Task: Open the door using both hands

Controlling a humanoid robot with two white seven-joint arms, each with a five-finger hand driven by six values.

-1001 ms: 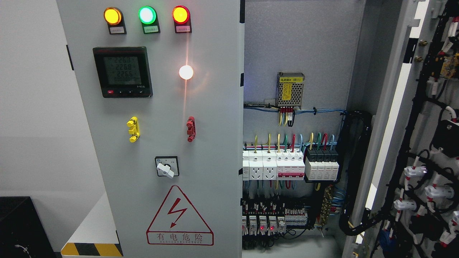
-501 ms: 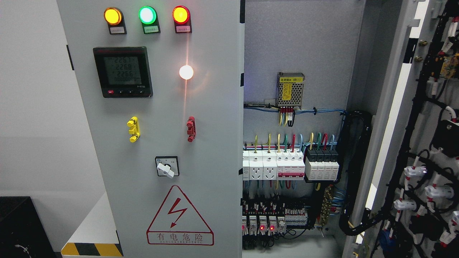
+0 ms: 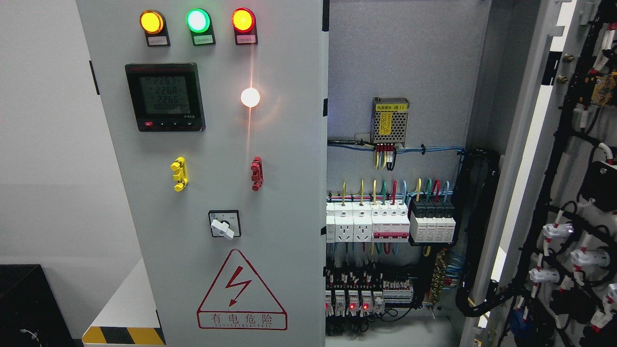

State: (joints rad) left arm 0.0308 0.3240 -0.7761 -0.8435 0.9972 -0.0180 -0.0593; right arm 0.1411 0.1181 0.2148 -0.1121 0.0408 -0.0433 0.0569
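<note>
Here the right door (image 3: 569, 168) stands swung open, the left door (image 3: 212, 193) shut — neither hand in view.

Industrial electrical room: control cabinet (image 3: 217, 193), breakers (image 3: 385, 224), wiring.

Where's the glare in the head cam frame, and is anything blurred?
Head view: the white lamp on the left door is blown out, with a vertical streak running up and down from it. The three indicator lights bloom slightly. The meter display and the breakers look sharp; the cabinet's bottom right is dim. No robot hand in frame.
</note>
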